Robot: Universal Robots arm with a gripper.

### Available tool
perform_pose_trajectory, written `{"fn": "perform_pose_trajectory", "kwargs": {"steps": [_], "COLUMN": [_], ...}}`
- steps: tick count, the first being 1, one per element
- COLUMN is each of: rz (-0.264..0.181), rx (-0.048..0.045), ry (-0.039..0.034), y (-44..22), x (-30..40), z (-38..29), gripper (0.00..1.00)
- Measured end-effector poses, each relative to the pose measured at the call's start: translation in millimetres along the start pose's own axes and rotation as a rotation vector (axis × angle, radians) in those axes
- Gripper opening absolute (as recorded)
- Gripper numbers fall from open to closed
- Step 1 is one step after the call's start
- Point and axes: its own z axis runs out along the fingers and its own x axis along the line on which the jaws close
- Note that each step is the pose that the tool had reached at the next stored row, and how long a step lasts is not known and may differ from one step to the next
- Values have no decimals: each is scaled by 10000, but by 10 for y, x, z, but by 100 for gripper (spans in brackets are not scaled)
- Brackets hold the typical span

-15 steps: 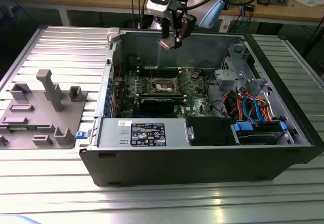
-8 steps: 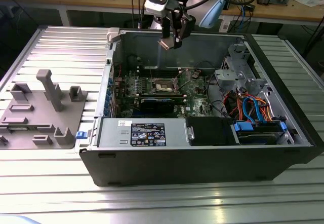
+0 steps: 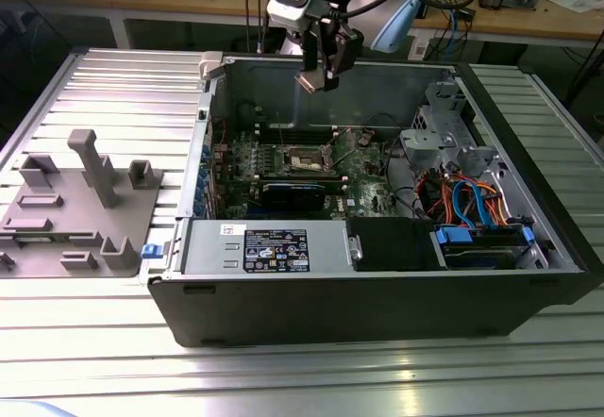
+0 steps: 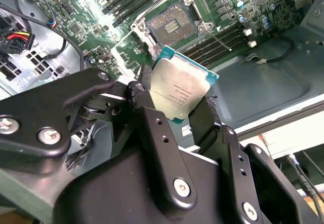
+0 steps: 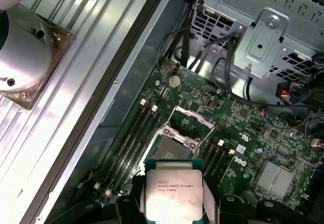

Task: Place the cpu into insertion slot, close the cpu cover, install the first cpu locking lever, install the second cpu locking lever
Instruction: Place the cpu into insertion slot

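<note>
- One cpu (image 4: 182, 89), pale metal top facing the camera in both wrist views (image 5: 174, 193).
- One gripper (image 4: 174, 101), two black fingers (image 4: 152, 127). They are closed in on opposite edges of the cpu and hold it clamped, tilted.
- In the exterior view the gripper (image 3: 317, 70) hangs over the open case (image 3: 377, 304), near its far wall. The cpu (image 3: 310, 80) is in the air, well apart from the board (image 3: 363, 167).
- One socket (image 4: 171, 27), bare, with contacts exposed and nothing seated in it (image 5: 174, 145).
- One cover (image 5: 195, 116), a silver frame swung up off the socket at its hinge.
- Two banks of memory slots (image 5: 147, 127), one on each side of the socket.
- One coin cell (image 5: 174, 80) on the board beyond the socket.
- One drive cage (image 3: 444, 139) at the exterior view's right of the socket, with coloured cables (image 3: 472, 200) bundled below it.
- One grey fixture (image 3: 80, 209) on the ribbed table (image 3: 113, 77), at the exterior view's left of the case.
</note>
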Motion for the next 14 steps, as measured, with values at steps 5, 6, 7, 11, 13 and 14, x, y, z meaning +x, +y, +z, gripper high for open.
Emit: {"fn": "perform_pose_trajectory", "kwargs": {"steps": [5,6,7,11,13,14], "rz": [476,571,744,1164,1463,1643], "rx": [-9,-11,-15,-22,-28,-31], "ry": [-43,-51,-67,-104,-131,-147], "y": [0,0,0,0,0,0], "x": [0,0,0,0,0,0], "z": [0,0,0,0,1,1], "gripper": [54,54,54,54,54,54]}}
